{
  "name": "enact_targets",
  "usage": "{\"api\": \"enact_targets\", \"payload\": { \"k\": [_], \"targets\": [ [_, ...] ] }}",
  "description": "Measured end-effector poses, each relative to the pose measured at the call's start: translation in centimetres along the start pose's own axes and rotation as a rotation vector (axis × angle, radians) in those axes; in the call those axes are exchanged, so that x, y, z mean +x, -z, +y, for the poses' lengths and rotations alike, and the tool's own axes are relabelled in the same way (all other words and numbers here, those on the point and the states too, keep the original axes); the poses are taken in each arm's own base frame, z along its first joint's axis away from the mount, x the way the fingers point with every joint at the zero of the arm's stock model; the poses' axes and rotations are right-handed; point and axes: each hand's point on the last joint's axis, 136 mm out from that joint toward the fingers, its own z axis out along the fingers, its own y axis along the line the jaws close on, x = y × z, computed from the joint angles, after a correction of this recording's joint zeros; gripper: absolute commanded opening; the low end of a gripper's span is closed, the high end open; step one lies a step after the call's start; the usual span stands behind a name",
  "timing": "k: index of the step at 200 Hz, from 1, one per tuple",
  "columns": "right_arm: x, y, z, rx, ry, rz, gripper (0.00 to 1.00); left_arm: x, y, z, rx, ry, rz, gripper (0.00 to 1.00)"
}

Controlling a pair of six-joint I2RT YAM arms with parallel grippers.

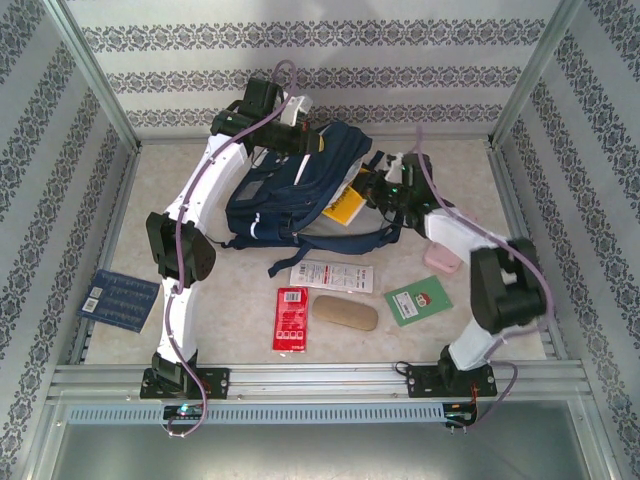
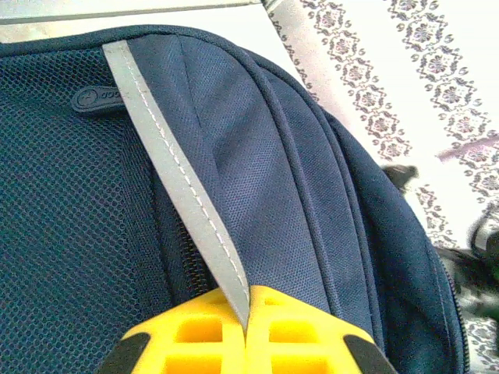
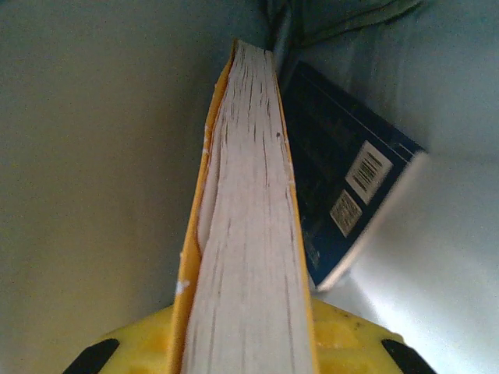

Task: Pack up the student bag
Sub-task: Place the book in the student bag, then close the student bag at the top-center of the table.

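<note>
Pinched grey strip (image 2: 175,171) of student bag (image 2: 312,202) in left claw (image 2: 245,331), clamped yellow book (image 3: 245,195) in right claw (image 3: 249,347) (inside the bag). Risked jamming against the navy book (image 3: 343,195) alongside if tilted.

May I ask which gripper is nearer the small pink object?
Right. The right gripper holds a yellow book just beyond the pink object; the left gripper clamps the student bag's far side.

Student bag (image 1: 290,190) listed as navy, grey-striped; book (image 1: 345,208) yellow-covered; packet (image 1: 290,318) red; case (image 1: 345,313) tan; booklet (image 1: 418,301) green; walls (image 1: 300,40) floral-banded grey.
</note>
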Motion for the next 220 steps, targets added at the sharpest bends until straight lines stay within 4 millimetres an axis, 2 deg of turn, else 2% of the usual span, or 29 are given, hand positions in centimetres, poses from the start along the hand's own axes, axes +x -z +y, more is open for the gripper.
{"api": "enact_targets", "payload": {
  "k": [24,53,59,75,91,105,125,145,197,220],
  "targets": [
    [0.0,-4.7,-1.4,-0.007,-0.023,0.067,0.0,-0.7,-0.1,-0.6,0.03,-0.016,-0.012,0.0],
    [2.1,-9.2,-3.6,0.036,-0.051,0.126,0.0,-1.1,-0.3,-1.0,0.061,-0.023,-0.018,0.0],
    [2.4,-10.0,-3.7,0.04,-0.048,0.129,0.08,-1.2,-0.4,-1.0,0.063,-0.025,-0.02,0.0],
    [2.9,-12.4,-3.0,0.035,-0.037,0.134,0.41,-1.2,-0.5,-0.8,0.064,-0.024,-0.02,0.0],
    [2.8,-14.2,-1.9,0.018,-0.015,0.122,0.61,-1.4,-0.5,-0.4,0.058,-0.021,-0.025,0.0],
    [2.8,-14.5,-1.9,0.024,-0.01,0.105,0.74,-1.6,-0.2,0.3,0.051,-0.013,-0.032,0.0],
    [2.7,-13.8,-2.2,0.039,0.01,0.074,0.81,-1.8,0.2,0.9,0.047,-0.005,-0.038,0.0],
    [2.5,-11.6,-2.5,0.051,0.022,0.048,0.83,-1.8,0.1,1.3,0.046,-0.001,-0.036,0.0],
    [-0.6,-4.0,-2.6,0.038,0.03,-0.08,0.82,-2.0,0.2,2.1,0.024,0.006,-0.043,0.0],
    [-1.0,-0.6,-2.8,0.058,0.025,-0.146,0.8,-2.2,0.3,2.9,-0.018,0.01,-0.056,0.0]
  ]
}}
